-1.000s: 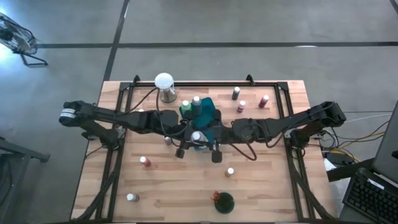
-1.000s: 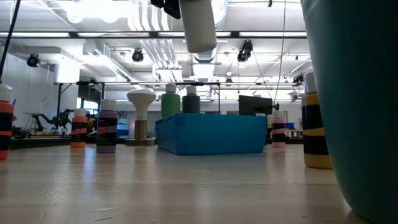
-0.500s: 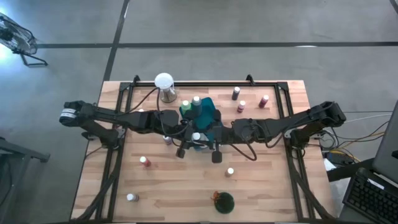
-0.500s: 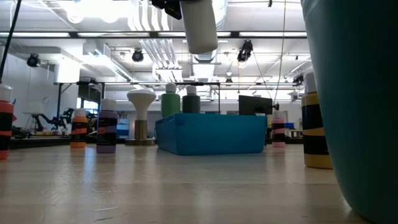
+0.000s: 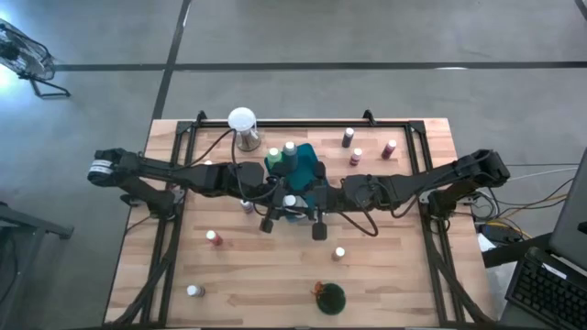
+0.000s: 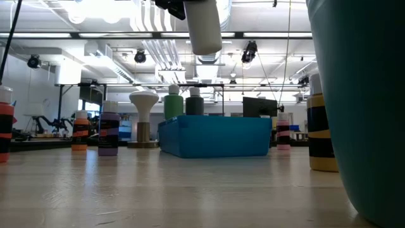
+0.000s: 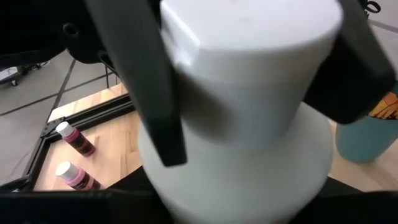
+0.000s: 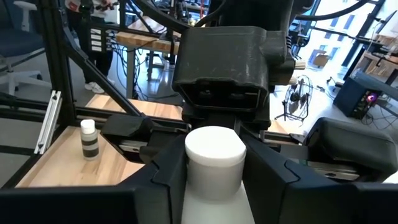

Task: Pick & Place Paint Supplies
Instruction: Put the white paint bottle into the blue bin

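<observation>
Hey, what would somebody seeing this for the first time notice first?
Both dark arms meet at mid-table, where the left gripper holds a white-capped white bottle in the air, beside the teal rectangular tray. The right gripper sits close beside it. At the table's back stands a white globe on a metal base.

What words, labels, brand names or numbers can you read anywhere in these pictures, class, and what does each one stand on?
None can be read.
The bottle with dark bands has a striped label, but its print is too small to read.
The white bottle held in the left hand shows no print.
The blue tray shows no lettering.
</observation>
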You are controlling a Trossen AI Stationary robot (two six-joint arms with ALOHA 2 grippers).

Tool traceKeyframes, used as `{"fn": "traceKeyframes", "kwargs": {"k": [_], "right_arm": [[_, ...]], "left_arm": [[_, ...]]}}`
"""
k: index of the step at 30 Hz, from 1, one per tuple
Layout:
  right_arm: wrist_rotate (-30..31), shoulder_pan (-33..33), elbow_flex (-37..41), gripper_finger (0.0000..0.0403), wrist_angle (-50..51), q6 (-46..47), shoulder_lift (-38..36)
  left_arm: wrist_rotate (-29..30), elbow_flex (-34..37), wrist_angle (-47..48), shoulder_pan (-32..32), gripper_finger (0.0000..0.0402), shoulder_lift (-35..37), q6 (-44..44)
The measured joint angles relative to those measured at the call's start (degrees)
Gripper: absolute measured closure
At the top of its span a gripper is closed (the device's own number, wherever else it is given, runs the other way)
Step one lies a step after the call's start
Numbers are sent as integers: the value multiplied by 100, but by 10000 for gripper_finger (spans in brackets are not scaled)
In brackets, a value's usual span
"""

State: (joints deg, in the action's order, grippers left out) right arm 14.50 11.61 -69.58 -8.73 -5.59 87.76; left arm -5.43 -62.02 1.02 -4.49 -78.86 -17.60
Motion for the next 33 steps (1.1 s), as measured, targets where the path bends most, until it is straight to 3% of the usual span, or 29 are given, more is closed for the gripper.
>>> {"fn": "traceKeyframes", "kwargs": {"k": [7,11,16,21,26,33], "right_arm": [[25,-22,-26,287,-2,-21,-15],[51,-52,-31,287,39,-41,-83],[272,-70,-36,287,347,-74,-319],[254,-74,74,287,694,-7,-844],[264,-304,796,287,428,61,-1475],[-497,-1363,2453,287,-1651,-32,-2003]], "left_arm": [[10,-2,16,-2,218,1,3],[159,-12,-8,-2,170,7,81],[977,-39,270,-9,107,49,68],[1860,-48,745,-9,82,401,-5],[2333,204,1113,-7,86,1084,403],[2354,1336,106,-7,88,2102,735]]}}
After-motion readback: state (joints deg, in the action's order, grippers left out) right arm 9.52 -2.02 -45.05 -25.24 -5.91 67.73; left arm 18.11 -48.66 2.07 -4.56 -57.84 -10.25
